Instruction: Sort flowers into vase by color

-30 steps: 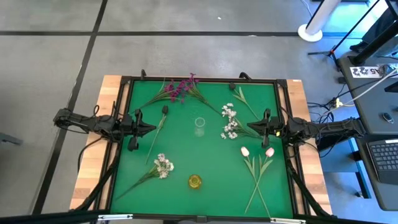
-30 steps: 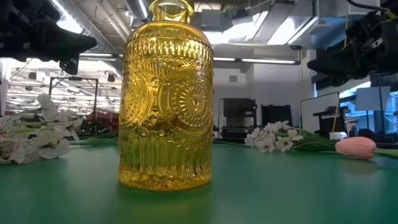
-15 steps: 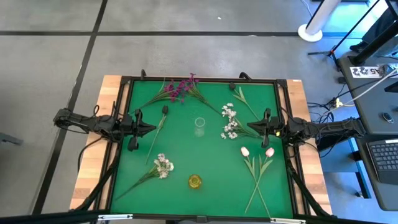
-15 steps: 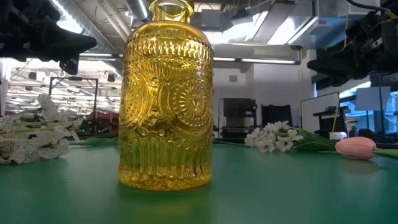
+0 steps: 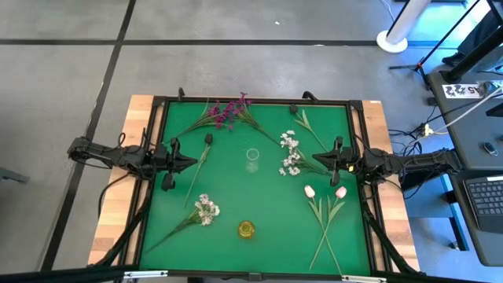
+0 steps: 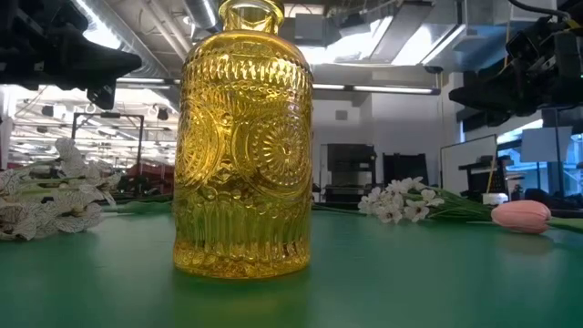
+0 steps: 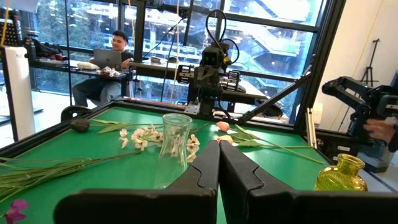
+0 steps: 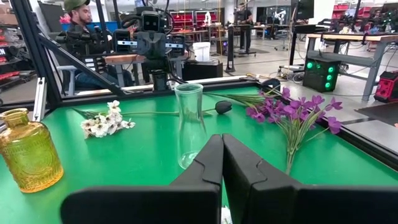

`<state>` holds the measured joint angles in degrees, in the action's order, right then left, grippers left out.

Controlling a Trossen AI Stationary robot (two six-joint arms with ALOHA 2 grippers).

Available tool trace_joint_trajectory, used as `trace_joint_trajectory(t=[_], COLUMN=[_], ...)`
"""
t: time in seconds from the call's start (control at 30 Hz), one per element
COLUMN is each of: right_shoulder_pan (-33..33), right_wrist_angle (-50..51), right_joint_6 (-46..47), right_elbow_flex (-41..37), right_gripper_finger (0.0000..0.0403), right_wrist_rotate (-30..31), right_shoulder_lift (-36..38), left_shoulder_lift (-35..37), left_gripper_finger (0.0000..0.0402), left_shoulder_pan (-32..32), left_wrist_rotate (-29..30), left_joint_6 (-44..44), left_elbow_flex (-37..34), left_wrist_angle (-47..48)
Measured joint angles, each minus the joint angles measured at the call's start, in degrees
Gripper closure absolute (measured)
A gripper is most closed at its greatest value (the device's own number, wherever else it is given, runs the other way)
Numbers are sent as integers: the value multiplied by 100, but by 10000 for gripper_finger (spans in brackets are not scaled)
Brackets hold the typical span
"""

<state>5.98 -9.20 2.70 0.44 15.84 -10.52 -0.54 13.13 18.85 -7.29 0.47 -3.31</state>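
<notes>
i saw both arms waiting at the table's sides, the left gripper [image 5: 191, 163] and right gripper [image 5: 316, 161] each pressed together on nothing. purple sprigs [image 5: 228, 111] lay far, white clusters [image 5: 207, 209] near left, tulips [image 5: 324, 192] near right, around the clear vase [image 5: 252, 157] and yellow vase [image 5: 247, 229].

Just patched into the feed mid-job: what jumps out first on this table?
The embossed yellow glass bottle vase fills the low view; from above it stands near the green mat's front edge. A clear glass vase stands empty mid-table, with the magenta-purple flower sprigs lying at the far edge. The left claw and right claw wait shut at opposite sides.
</notes>
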Motion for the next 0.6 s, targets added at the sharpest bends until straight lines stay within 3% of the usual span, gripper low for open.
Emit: trace_joint_trajectory(t=[0.33,0.47,0.6], right_shoulder_pan=[-2,0,-1], right_wrist_angle=[-773,-325,862], right_joint_6=[-9,-55,-68], right_elbow_flex=[94,841,1998], right_gripper_finger=[397,397,397], right_wrist_rotate=[280,64,62], right_shoulder_lift=[4,-249,-1185], left_shoulder_lift=[0,2,2], left_gripper_finger=[401,401,401], left_shoulder_pan=[2,2,0], left_wrist_rotate=[-2,-2,-2], left_joint_6=[0,0,0], left_elbow_flex=[-2,-2,-2], left_wrist_angle=[-2,-2,-4])
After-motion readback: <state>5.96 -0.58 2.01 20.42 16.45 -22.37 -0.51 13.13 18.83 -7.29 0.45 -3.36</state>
